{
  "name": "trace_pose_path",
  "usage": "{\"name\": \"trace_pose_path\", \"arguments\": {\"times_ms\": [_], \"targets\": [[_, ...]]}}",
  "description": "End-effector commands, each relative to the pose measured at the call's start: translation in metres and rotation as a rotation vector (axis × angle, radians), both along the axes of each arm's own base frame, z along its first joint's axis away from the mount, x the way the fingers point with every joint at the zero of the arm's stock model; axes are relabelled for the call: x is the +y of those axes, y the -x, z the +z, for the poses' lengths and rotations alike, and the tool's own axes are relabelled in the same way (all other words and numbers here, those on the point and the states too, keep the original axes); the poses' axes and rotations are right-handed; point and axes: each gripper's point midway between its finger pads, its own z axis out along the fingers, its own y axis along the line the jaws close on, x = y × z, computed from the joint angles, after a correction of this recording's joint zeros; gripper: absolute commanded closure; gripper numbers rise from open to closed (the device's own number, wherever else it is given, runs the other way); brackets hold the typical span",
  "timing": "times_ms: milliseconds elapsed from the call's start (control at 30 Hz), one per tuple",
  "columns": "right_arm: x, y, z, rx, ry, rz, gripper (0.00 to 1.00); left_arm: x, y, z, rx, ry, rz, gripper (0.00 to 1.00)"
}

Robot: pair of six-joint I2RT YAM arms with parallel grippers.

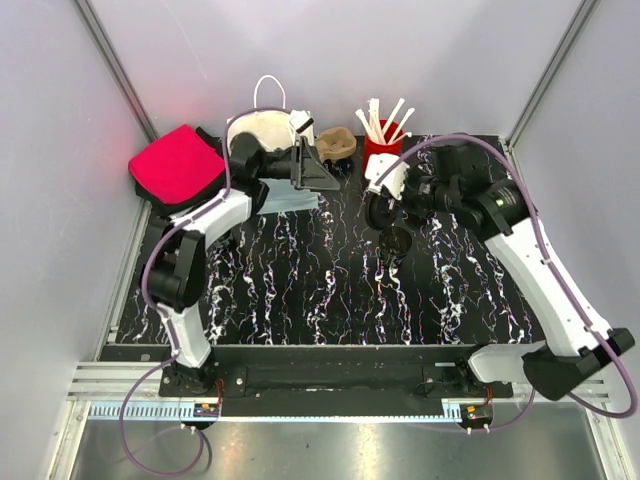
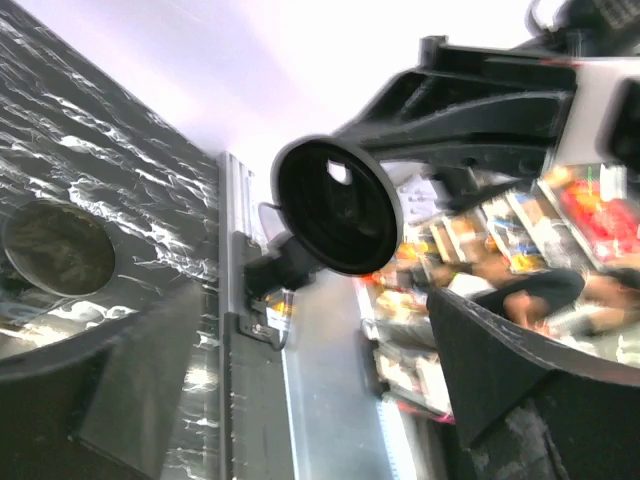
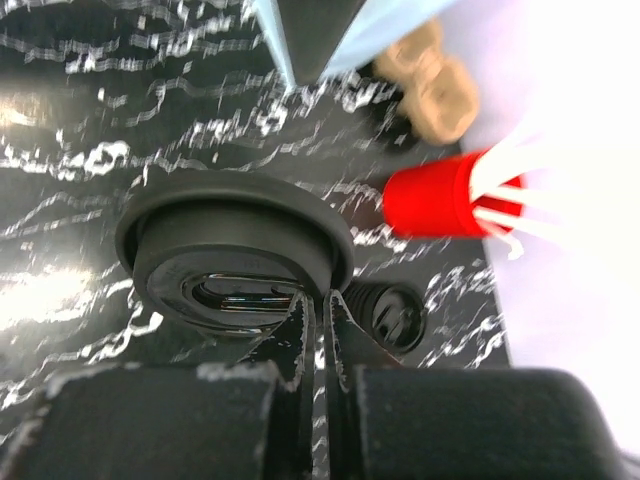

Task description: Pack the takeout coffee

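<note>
My right gripper [image 1: 385, 212] is shut on the rim of a black plastic coffee lid [image 3: 235, 250] and holds it above the marble table; its fingertips [image 3: 300, 325] pinch the lid's edge. The same lid [image 2: 335, 205] shows in the left wrist view, raised and face-on, with no cup seen under it. A round black cup [image 1: 398, 240] without a lid stands on the table just below that gripper and also shows in the left wrist view [image 2: 55, 250]. My left gripper [image 1: 312, 165] is open and empty by the white bag [image 1: 262, 130] at the back.
A red cup of white stirrers [image 1: 382, 140] stands back right, beside a brown cardboard piece [image 1: 336, 143]. A small lidless black cup [image 3: 400, 315] stands upright near the red cup [image 3: 440, 190]. A red pouch [image 1: 178, 165] sits back left. A light-blue sheet [image 1: 290, 203] lies under the left gripper.
</note>
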Motion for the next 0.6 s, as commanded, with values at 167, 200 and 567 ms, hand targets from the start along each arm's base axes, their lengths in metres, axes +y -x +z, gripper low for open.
{"name": "trace_pose_path", "arguments": {"times_ms": [167, 200, 567], "targets": [[-0.047, -0.004, -0.043, 0.247, 0.172, -0.131, 1.00, 0.006, -0.020, -0.028, -0.390, -0.382, 0.316, 0.01], [-0.052, -0.005, -0.046, 0.274, 0.178, -0.142, 1.00, 0.010, -0.031, -0.037, -0.419, -0.444, 0.391, 0.01], [-0.091, -0.014, -0.109, 0.590, 0.279, -0.311, 1.00, 0.015, -0.063, -0.130, -0.532, -0.724, 0.624, 0.01]]}}
